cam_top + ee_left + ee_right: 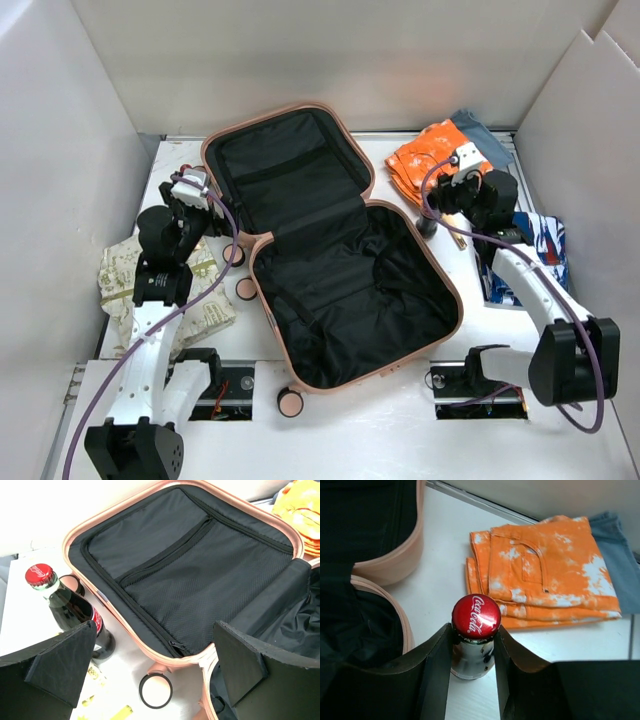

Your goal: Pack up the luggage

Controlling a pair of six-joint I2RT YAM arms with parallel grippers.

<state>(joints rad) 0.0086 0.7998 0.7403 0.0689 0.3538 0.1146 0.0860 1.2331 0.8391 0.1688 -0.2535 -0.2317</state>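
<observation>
**Top view.** The luggage point(340, 290) lies opened flat at the middle of the white worktop point(350, 432), with one half toward the far wall and the other toward the arm bases. The shell is pale pink with rounded corners, and both halves are lined in black fabric and hold nothing. Only this view shows the whole layout:
- The left pincer point(192, 188) is at the far half's left edge.
- The right pincer point(440, 212) is just right of the hinge.
- A folded orange garment point(425, 160) and a blue denim piece point(485, 130) lie far right.
- A cream patterned cloth point(125, 280) lies under the left arm.
- A blue-and-white printed item point(545, 245) lies at the right edge.

I cannot tell either pincer's state from here.

**Left wrist.** The left pincer stands wide open, and its dark padded fingers point(60, 665) grip nothing. This view shows detail that the top view does not:
- The far half carries a zipped mesh pocket point(200, 580).
- A round pink wheel point(155, 690) sits below the rim.
- The left-side bottle point(75, 615) stands upright on the worktop just beside the shell. It is dark glass with a red cap and label.

**Right wrist.** The right pincer is closed on the neck of the right-side bottle point(472, 652). Both fingers point(435, 675) lie against the glass just below its red Coca-Cola cap point(476, 616). The bottle stands on the worktop outside the luggage, between the pink rim and the orange garment. The garment shows bleach-white blotches and a stitched pocket.
</observation>
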